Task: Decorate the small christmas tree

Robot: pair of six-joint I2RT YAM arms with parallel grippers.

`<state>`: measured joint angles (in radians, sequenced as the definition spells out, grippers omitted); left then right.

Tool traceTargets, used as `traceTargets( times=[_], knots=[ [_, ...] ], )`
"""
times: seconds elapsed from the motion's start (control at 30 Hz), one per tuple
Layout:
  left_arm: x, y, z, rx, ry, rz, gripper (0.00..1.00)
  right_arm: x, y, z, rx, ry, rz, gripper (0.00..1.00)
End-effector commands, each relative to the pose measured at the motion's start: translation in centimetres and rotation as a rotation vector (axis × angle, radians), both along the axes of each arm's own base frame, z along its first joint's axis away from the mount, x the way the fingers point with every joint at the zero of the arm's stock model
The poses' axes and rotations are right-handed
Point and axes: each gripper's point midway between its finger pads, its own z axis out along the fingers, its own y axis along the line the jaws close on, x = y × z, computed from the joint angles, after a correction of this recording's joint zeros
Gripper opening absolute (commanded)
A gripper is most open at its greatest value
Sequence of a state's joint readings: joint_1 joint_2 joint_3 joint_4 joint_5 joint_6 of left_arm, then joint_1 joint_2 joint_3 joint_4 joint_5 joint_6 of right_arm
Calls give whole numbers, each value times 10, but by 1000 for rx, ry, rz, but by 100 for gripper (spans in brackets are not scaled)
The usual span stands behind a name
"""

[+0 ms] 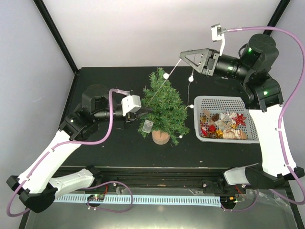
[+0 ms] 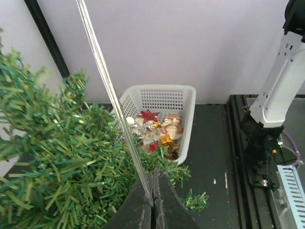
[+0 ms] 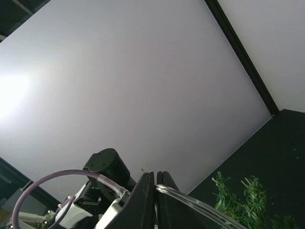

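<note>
The small christmas tree [image 1: 163, 106] stands on its round wooden base [image 1: 161, 138] at mid-table, and its green branches [image 2: 57, 157] fill the lower left of the left wrist view. A thin clear string [image 1: 162, 81] with white beads runs taut from the tree's left side up to the right. My left gripper [image 1: 148, 110] is at the tree's left flank, shut on the string's [image 2: 112, 90] lower end, fingertips [image 2: 159, 179] pressed together. My right gripper [image 1: 181, 55] is raised above and behind the tree, shut on the string [image 3: 200, 205]. More beads [image 1: 191, 78] hang below it.
A white basket [image 1: 228, 99] with a red star and several small ornaments [image 1: 224, 125] sits right of the tree; its rim [image 2: 159, 88] shows beyond the branches. A small clear box [image 1: 147, 126] hangs at the tree's lower left. The right arm's base [image 2: 264, 138] stands on the table's near edge.
</note>
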<state>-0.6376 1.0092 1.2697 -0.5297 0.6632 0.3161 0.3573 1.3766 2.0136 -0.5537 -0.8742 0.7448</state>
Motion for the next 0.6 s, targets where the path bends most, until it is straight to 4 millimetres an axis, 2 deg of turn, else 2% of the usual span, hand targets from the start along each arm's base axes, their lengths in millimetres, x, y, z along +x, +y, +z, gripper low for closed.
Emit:
traceTargets(
  times=[0.0,0.17,0.33,0.47,0.57],
  knots=[
    [-14,0,-38,54,155,-60,2,-4,-22,40,72,-186,-126,5],
    [-7,-5,-55,65,174,-63,2,2,-20,21,53,-165,-136,5],
    [-4,-8,-61,62,171,-59,2,11,-20,9,26,-151,-160,5],
    [-5,-5,-54,64,147,-55,2,14,-22,7,14,-157,-183,5],
    [-13,1,-40,82,87,-67,2,12,-26,0,-4,-155,-210,5]
  ],
)
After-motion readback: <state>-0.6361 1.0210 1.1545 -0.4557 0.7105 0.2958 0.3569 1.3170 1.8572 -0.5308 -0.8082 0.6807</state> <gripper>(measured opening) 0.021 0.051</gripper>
